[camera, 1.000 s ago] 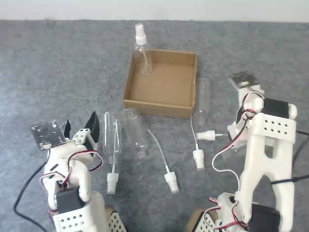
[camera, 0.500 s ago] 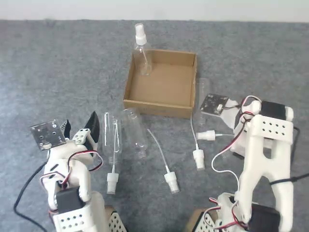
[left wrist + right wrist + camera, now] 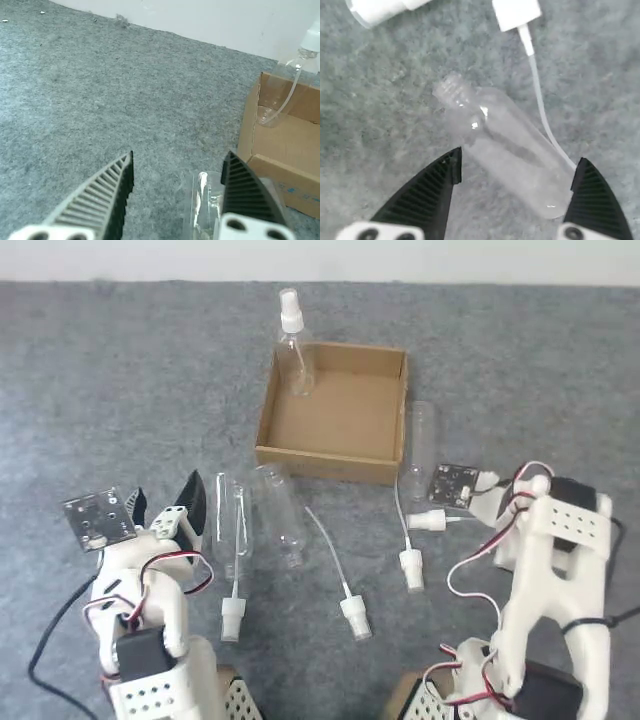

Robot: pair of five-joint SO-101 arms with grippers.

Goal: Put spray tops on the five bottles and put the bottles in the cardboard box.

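The cardboard box sits at mid-table; one bottle with a spray top stands in its far-left corner, also seen as the capped bottle. Four clear bottles lie uncapped: two left of centre, one along the box's right side, one under my right gripper. Loose spray tops lie in front. My left gripper is open beside a bottle's base. My right gripper is open low over a lying bottle.
Grey carpet covers the table. A white wall runs along the far edge. The box's brown side stands right of the left gripper. A spray top's thin tube runs along the bottle under the right gripper.
The right arm turned its gripper and dropped low over the bottle at the front right. The left arm and all bottles and tops stayed put.
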